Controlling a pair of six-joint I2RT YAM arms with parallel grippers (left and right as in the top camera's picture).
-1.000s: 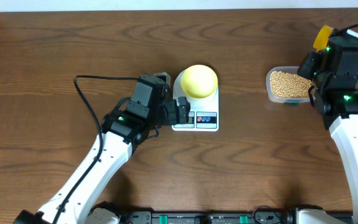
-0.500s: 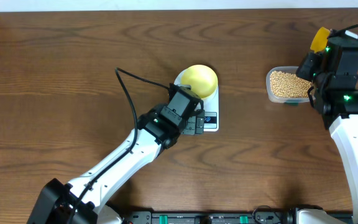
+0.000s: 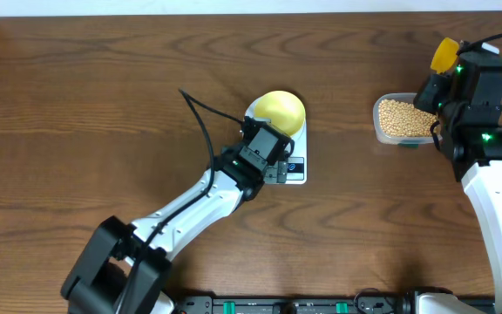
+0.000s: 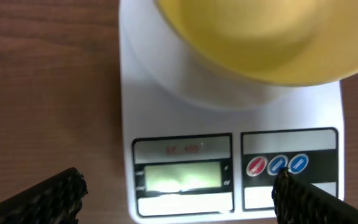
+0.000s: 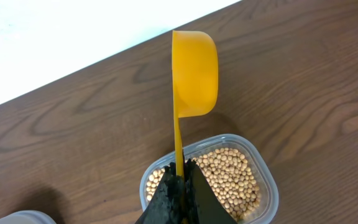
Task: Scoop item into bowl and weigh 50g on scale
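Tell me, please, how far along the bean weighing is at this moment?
Done: the bowl sits on the scale, whose display is lit. In hand: the right end effector grips the scoop above the tub of beans; the left end effector hangs open over the scale's front. Left: the bowl looks empty, so scooping and weighing remain.

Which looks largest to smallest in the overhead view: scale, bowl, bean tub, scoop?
1. scale, largest, though partly hidden.
2. bean tub and bowl: too alike to rank.
3. scoop, smallest.
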